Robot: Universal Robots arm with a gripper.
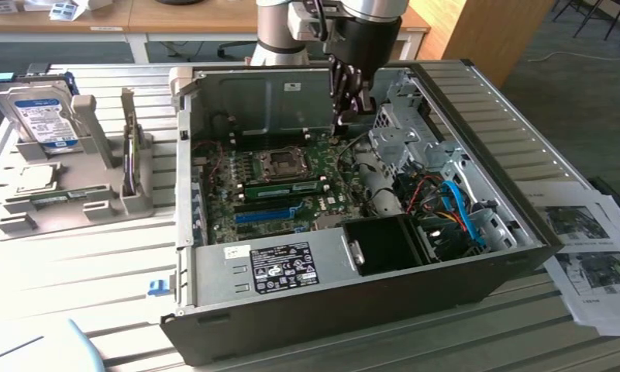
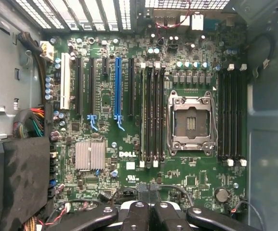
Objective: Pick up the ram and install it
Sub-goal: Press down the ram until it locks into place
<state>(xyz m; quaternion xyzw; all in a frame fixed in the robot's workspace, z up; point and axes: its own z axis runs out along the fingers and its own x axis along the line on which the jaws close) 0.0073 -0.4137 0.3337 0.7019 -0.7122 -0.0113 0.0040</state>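
- pincer [image 1: 349, 113]: mine, closed finger against finger, with nothing held between them. it hangs inside the open computer case [image 1: 476, 139], above the board, touching nothing.
- on the exterior view's clock face, my pincer stands at about 1 o'clock from the cpu socket [image 1: 284, 161], near the case's far wall.
- ram [image 1: 286, 188]: a long, narrow green stick seated in a memory slot of the motherboard [image 1: 227, 201]. it sits at 6 o'clock from the cpu socket, well apart from my pincer.
- blue expansion slot [image 1: 263, 215]: at about 6 o'clock from the ram and roughly parallel to it.
- wrist view: my pincer [image 2: 149, 192] shows shut over the board's edge, near one end of the memory slots.
- wrist view: the ram [image 2: 142, 115] occupies the slot of its bank farthest from the cpu socket [image 2: 191, 122], with dark slots between the two. the blue expansion slot [image 2: 118, 86] lies on the ram's other side.
- hard drive [image 1: 39, 116]: upright in a grey stand [image 1: 93, 203], at 9 o'clock from the case, on the slatted table [image 1: 83, 263].
- printed sheets [image 1: 589, 232]: on the table at 3 o'clock from the case.
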